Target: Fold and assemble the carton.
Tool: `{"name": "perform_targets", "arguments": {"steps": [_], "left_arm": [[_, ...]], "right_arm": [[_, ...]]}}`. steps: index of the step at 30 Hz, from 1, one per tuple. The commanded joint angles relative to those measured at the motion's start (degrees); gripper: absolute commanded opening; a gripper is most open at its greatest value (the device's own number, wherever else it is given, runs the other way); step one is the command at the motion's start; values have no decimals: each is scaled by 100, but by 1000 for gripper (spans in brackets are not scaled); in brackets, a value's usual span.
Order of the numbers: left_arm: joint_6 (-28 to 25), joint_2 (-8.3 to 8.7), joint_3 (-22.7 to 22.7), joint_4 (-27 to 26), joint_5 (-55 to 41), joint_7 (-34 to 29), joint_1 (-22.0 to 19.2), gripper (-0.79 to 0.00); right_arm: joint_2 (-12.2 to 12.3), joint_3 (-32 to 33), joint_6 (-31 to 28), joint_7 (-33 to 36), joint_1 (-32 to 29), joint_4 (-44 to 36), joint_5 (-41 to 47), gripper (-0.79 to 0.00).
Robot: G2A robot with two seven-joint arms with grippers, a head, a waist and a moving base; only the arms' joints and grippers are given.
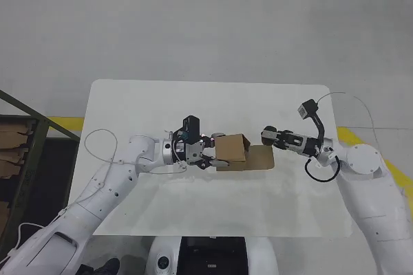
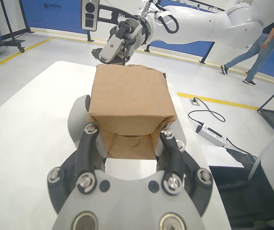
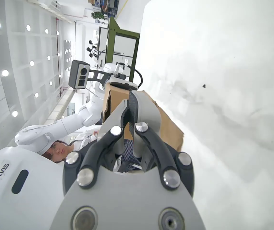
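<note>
— Where is the carton [image 1: 233, 147] kept, and why?
— At mid-counter [image 1: 158, 206], half raised. Its near end is clasped from both sides by the left hand [image 1: 215, 152], judged to steady it. The right hand [image 1: 265, 134], pressed together, is set at the far top edge; whether cardboard is pinched cannot be told.
— How is it pointed?
— The long axis is laid from hand to hand, with the open end toward the right hand.

I note a white worktop [image 1: 193, 206] on grey floor. Yellow floor tape [image 1: 63, 124] passes its left corner. A dark green rack [image 1: 17, 104] holds cardboard flats [image 1: 5, 141]. A corded power brick [image 2: 211, 135] lies on the floor beside the worktop.
</note>
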Motion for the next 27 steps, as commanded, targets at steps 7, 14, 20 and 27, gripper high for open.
{"name": "perform_targets", "arguments": {"steps": [7,14,20,27], "left_arm": [[0,30,-103,-60,30,121,68,-302],[0,33,-194,-87,68,198,108,-302],[27,16,-227,-96,92,226,120,-329],[41,-27,-184,17,87,175,90,-320]], "right_arm": [[112,569,116,-123,-495,279,148,-785],[31,-1,272,23,-422,596,151,-785],[-56,-418,187,269,-143,832,331,-785],[-91,-591,31,589,12,771,561,-785]]}}
